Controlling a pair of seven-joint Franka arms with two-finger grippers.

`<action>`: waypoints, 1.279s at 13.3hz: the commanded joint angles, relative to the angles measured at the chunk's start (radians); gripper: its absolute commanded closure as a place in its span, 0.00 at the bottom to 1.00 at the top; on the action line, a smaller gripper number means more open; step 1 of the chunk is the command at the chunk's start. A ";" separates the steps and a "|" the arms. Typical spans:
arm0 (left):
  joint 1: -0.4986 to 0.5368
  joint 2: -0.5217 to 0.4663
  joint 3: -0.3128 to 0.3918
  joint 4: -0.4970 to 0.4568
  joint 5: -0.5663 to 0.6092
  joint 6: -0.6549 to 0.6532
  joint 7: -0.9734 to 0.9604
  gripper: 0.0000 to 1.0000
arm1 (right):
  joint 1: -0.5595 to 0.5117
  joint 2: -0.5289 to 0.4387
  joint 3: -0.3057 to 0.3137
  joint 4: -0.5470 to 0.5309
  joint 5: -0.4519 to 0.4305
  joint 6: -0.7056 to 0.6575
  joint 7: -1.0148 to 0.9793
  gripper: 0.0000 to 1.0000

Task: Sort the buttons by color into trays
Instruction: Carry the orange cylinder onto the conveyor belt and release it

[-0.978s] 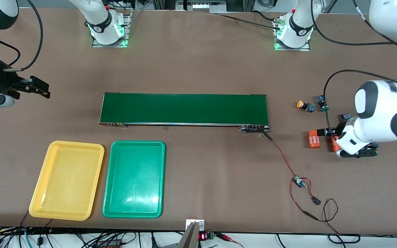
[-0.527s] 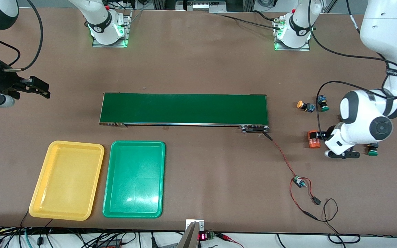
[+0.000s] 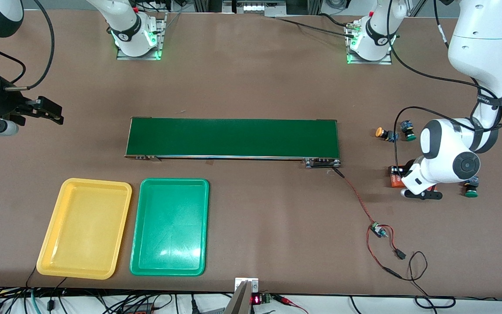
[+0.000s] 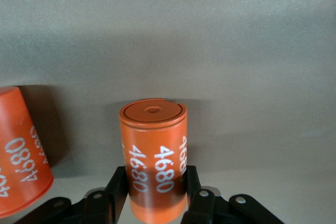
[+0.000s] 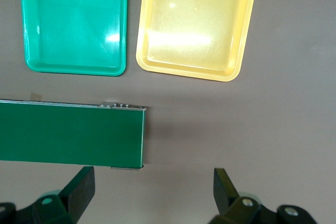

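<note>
Front: buttons (image 3: pixel 386 134) unsorted near the table's left-arm end, yellow tray (image 3: pixel 46 253) and green tray (image 3: pixel 140 261) empty by the front edge; left wrist: left gripper (image 4: pixel 155 195) pinching a 4680 cylinder (image 4: pixel 154 153), probably clearing it; right wrist: right gripper (image 5: pixel 152 190) spread, waiting.

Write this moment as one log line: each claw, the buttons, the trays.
left claw: closed on orange 4680 cylinder | right claw: open, waiting | buttons: on table | trays: both empty
</note>
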 commanded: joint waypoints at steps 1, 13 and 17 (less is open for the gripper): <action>-0.006 -0.050 -0.010 0.026 0.008 -0.082 0.020 0.79 | 0.004 0.006 -0.003 0.015 -0.001 -0.013 0.011 0.00; -0.017 -0.152 -0.411 0.103 0.000 -0.523 0.258 0.88 | 0.004 0.004 -0.003 0.015 -0.001 -0.015 -0.003 0.00; -0.047 -0.144 -0.434 0.072 0.009 -0.422 0.604 0.88 | 0.006 0.004 -0.003 0.012 -0.002 -0.016 -0.009 0.00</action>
